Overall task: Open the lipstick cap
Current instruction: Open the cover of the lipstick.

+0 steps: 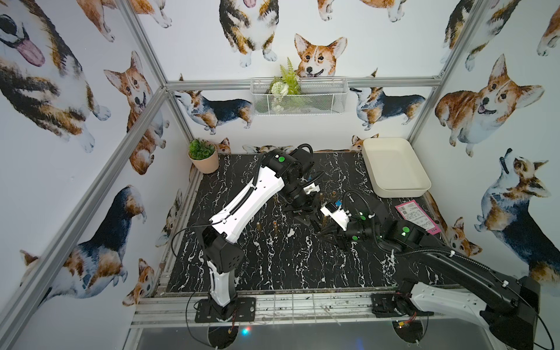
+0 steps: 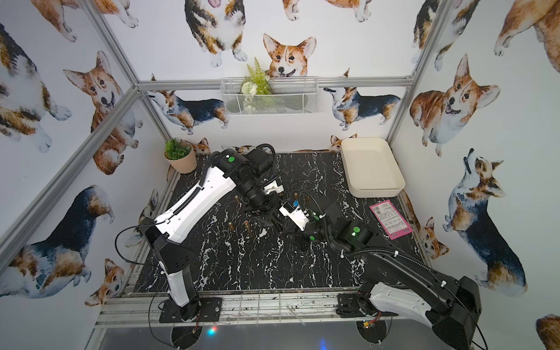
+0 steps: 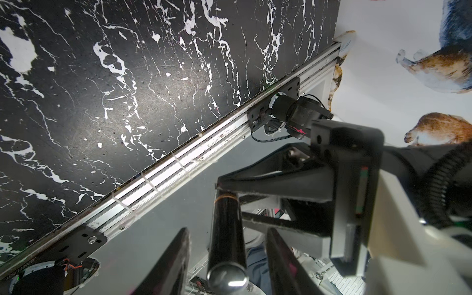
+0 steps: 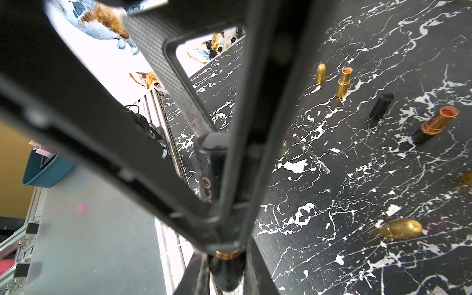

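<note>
Task not done, cap (image 4: 211, 163) still on. The black lipstick (image 3: 226, 250) is held off the worktop (image 1: 272, 266), about mid-worktop and slightly right, where the two arms meet in both top views. The tube itself is too small to pick out there.

Right gripper (image 4: 227, 256) is clenched on the short end of the lipstick, just past the gold band (image 3: 226, 197). Probably the base.

Left gripper (image 3: 227, 231) is released. Its jaws stand either side of the long black part with a clear gap on both sides, touching nothing in the left wrist view. That long part is likely the cap, going by the loose black cap (image 4: 381, 106) on the worktop. No gap shows at the band, so the tube reads as whole.

Done so far: lipstick lifted, base end secured, left jaws lined up around the cap.

Left to do: close the left gripper on the cap, pull the two ends apart along the tube, and get the cap clear.

Other pieces stand to the left on the worktop, well apart from the grippers:
- an open gold lipstick (image 4: 342, 83) with a gold cap (image 4: 320, 73) beside it
- an open copper lipstick (image 4: 434, 125)
- another gold piece (image 4: 401, 228), also upright but behind the grippers
</note>
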### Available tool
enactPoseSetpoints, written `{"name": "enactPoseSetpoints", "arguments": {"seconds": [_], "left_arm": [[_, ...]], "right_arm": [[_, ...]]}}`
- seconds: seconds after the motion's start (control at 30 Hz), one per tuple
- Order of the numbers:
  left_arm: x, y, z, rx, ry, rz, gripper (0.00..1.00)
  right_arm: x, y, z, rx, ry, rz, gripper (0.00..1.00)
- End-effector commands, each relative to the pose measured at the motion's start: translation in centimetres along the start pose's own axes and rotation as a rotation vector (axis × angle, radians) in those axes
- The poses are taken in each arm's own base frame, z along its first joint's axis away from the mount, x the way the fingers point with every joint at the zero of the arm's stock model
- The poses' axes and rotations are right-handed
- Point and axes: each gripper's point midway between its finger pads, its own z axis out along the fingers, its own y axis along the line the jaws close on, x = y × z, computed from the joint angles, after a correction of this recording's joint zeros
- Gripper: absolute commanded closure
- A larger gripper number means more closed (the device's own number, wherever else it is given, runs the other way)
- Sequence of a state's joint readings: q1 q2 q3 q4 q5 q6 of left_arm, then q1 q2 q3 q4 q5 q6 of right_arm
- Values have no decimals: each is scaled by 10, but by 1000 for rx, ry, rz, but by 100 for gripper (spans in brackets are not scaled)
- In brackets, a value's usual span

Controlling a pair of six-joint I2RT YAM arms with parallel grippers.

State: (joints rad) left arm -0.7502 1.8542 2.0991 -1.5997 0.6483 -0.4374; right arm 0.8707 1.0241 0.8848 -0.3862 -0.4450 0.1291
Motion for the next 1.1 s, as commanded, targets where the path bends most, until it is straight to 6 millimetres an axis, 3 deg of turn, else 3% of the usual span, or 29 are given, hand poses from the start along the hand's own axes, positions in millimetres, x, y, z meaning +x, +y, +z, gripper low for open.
{"name": "enactPoseSetpoints", "arguments": {"seconds": [0.0, 0.57, 0.8, 1.07], "left_arm": [[11, 2, -3, -1, 26, -12, 57], [9, 6, 3, -16, 47, -12, 92], [7, 8, -2, -26, 29, -13, 95], [-5, 20, -31, -1, -58, -61, 98]], "right_arm": [[-8, 0, 2, 1, -29, -26, 92], [-11, 1, -1, 5, -38, -37, 93], [-7, 3, -1, 3, -24, -35, 94], [7, 3, 0, 6, -9, -5, 95]]}}
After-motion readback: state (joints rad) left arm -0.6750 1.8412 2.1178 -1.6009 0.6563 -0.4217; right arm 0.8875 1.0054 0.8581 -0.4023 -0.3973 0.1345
